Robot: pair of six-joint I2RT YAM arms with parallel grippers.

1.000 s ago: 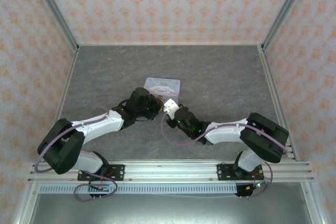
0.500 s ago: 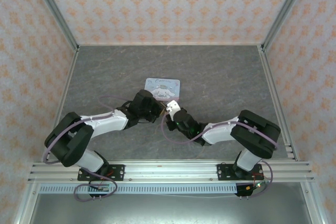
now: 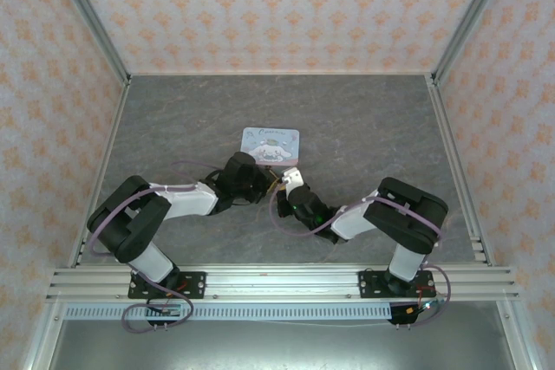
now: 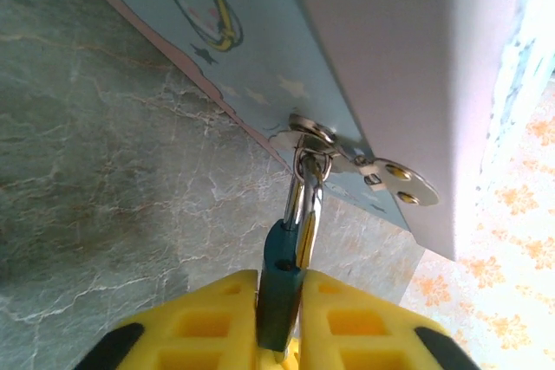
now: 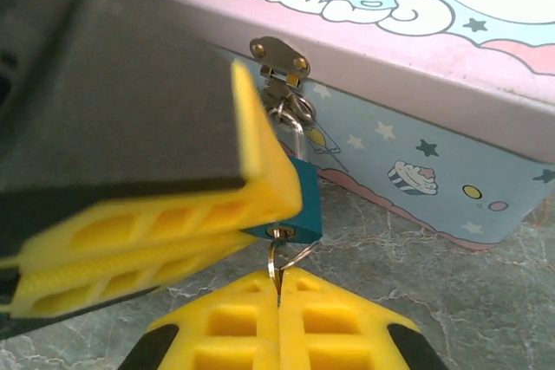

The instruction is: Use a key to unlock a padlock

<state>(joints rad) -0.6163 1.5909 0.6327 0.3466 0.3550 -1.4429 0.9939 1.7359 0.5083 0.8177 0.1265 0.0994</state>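
Against the front wall of the tin [image 5: 416, 153], just below its hasp [image 5: 279, 56]: the padlock [image 5: 306, 201], hung by the shackle [image 4: 299, 192]. Sits pinched between the narrowly set yellow fingers of the left gripper [image 4: 279, 275], body mostly hidden by them. Under the padlock, away from the tin: the right gripper [image 5: 279, 276], closed tight on the key [image 5: 276, 256]. Shows a mere sliver of blade and ring, tip lost inside the padlock.

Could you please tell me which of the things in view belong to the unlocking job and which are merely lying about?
Belong to the job:
padlock, gripped by the left gripper
key, at the padlock's keyhole, pinched by the right gripper

Just there:
cartoon-printed tin, from whose hasp the padlock hangs
grey table
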